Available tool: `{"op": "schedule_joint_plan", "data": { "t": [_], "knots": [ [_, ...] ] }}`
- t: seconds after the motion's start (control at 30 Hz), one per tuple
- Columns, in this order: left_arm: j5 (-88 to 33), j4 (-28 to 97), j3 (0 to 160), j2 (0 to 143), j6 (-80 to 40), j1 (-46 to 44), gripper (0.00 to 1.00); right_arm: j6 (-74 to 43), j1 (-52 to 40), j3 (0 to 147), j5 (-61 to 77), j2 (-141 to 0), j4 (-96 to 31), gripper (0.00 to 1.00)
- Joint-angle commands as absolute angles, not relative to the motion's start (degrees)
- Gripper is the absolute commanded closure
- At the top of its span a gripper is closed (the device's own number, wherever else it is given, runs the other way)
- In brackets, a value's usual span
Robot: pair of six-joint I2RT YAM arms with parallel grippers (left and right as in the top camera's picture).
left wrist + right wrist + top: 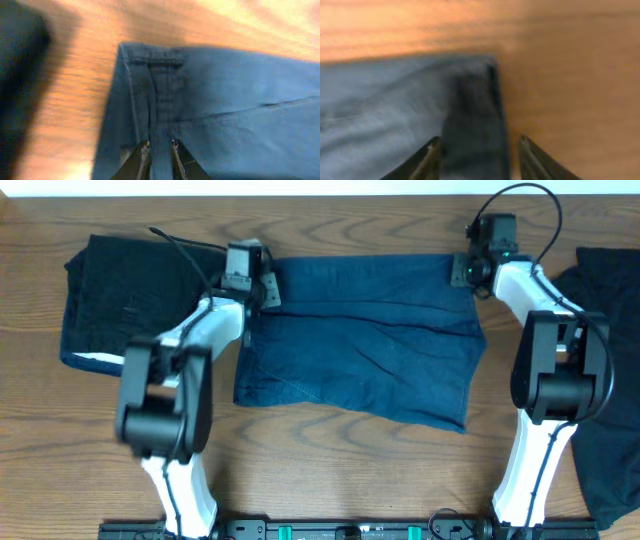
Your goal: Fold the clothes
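A wide navy-blue denim cloth [365, 345] lies flat across the middle of the table. My left gripper [265, 288] is at its far left corner. In the left wrist view the jaws [159, 145] stand close together with a ridge of the denim cloth [240, 100] between them. My right gripper [462, 272] is at the far right corner. In the right wrist view its jaws [480, 142] are wide open, straddling the dark edge of the denim cloth [380, 110]. A black, white-edged cloth [120, 290] lies at the far left.
Another black cloth [610, 290] lies at the right edge and runs down to the front right. The black cloth at the left shows at the left edge of the left wrist view [20, 65]. Bare wood table [350, 460] lies in front of the denim.
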State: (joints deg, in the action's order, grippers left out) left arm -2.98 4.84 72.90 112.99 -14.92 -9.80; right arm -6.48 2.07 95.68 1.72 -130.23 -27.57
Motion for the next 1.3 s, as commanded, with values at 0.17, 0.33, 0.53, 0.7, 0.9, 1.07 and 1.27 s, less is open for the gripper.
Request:
{"op": "schedule_joint_plan", "data": {
  "t": [0.17, 0.33, 0.53, 0.7, 0.9, 1.07, 1.27],
  "knots": [
    [-2.52, 29.78, 73.47, 88.01, -14.96, -8.25, 0.57, -10.55, 2.83, 103.85, 4.75, -113.14, -52.8, 0.4],
    [-2.55, 47.68, 73.45, 83.05, -15.09, -8.16, 0.51, -10.66, 2.68, 103.79, 12.56, -106.56, -71.02, 0.39],
    [-2.55, 53.8, 71.09, 85.17, -15.07, -8.14, 0.17, -10.66, 0.75, 97.71, 14.06, -105.97, -80.12, 0.32],
    [-2.55, 53.49, 70.46, 88.64, -15.03, -8.05, 0.11, -10.2, 0.78, 86.7, 15.51, -105.95, -78.74, 0.33],
    [-4.03, 51.79, 70.46, 92.16, -15.03, -8.05, 0.08, -8.93, 0.89, 74.32, 18.46, -105.95, -75.57, 0.37],
    [-4.01, 50.89, 70.46, 92.49, -14.79, -8.05, 0.08, -9.47, 1.58, 68.4, 18.5, -105.41, -73.58, 0.39],
    [-4.01, 50.04, 70.46, 92.49, -14.79, -8.05, 0.08, -7.53, 3.9, 61.3, 23.49, -105.32, -66.06, 0.55]
  ]
}}
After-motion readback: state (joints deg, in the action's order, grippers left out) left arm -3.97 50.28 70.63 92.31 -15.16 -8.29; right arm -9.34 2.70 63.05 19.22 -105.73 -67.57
